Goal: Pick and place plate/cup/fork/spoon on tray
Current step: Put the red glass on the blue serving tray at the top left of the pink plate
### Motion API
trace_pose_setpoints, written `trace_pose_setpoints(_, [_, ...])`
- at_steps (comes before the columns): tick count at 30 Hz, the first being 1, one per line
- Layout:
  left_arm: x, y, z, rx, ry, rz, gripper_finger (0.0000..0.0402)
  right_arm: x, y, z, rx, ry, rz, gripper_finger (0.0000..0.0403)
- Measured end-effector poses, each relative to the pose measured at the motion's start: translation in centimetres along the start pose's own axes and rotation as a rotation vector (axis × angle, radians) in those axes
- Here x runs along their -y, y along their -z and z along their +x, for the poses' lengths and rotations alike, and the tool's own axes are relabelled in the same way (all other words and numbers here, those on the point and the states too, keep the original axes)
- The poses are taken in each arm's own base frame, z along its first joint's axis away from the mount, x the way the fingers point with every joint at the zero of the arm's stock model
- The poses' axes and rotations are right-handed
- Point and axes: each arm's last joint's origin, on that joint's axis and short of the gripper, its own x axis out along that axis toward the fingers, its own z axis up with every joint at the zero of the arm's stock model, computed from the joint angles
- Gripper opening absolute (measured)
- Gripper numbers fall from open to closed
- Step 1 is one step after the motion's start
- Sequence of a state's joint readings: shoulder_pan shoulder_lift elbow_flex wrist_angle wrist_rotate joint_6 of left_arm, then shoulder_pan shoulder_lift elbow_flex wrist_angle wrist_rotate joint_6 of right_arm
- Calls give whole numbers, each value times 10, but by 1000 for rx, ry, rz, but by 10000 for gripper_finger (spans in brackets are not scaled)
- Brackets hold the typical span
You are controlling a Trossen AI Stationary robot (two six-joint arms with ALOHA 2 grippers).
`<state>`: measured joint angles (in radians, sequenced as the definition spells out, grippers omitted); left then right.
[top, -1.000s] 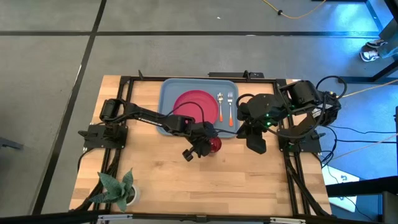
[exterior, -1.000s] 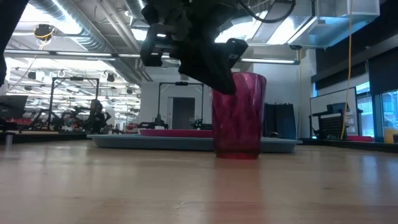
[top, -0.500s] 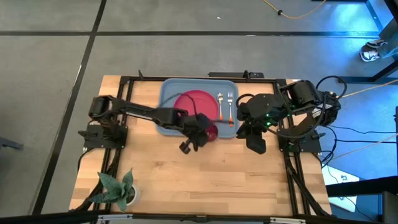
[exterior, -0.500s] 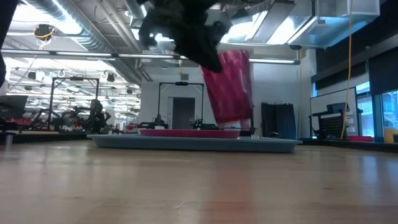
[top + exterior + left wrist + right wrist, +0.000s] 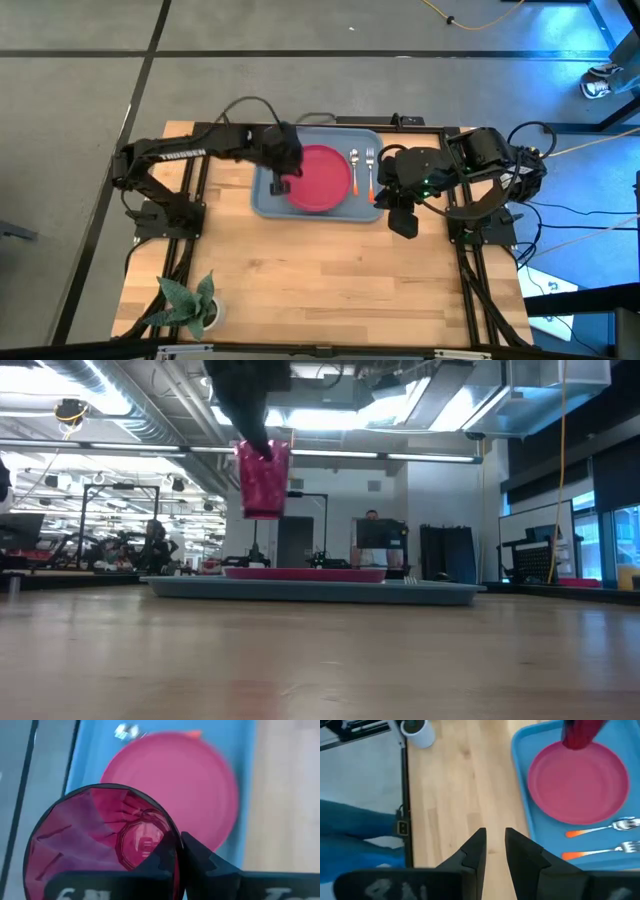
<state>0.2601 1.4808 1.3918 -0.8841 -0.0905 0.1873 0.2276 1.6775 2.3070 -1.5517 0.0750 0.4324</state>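
Three things already lie on the tray (image 5: pixel 265 195): the plate (image 5: pixel 322 178), the spoon (image 5: pixel 354 170) and the fork (image 5: pixel 370 172). The plate sits in the middle of the tray. The spoon and the fork lie side by side just beside the plate, on the side near the right arm.

Only the cup (image 5: pixel 262 479) is left to put down, so this looks like the last step. The left gripper (image 5: pixel 281 183) holds the cup, with its jaws clenched on the cup's wall. In the low view the cup hangs high in the air, well above the tray. In the high view the gripper is over the tray's left part, at the plate's edge.

The right gripper (image 5: pixel 403 222) waits over the bench beside the tray. Its jaws are parted and hold nothing.

Next, I think the left arm has to bring the cup down on a bare blue spot beside the plate. It should keep the cup upright and let go only when the bottom touches. If the cup lands on the plate's rim, it could tip over.
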Motion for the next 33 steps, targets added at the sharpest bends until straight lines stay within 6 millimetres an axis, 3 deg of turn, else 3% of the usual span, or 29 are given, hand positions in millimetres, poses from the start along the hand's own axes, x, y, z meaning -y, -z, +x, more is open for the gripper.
trace_pose_setpoints(10, [-75, 24, 11, -68, -86, -190, 5, 1, -3, 0, 41, 24, 8, 76])
trace_pose_setpoints(17, [-113, 39, 46, -76, -91, -326, 5, 0, -4, 0, 50, 20, 9, 76])
trace_pose_setpoints(33, [-130, 52, 115, -168, -74, -373, 5, 0, -4, 0, 50, 22, 10, 76])
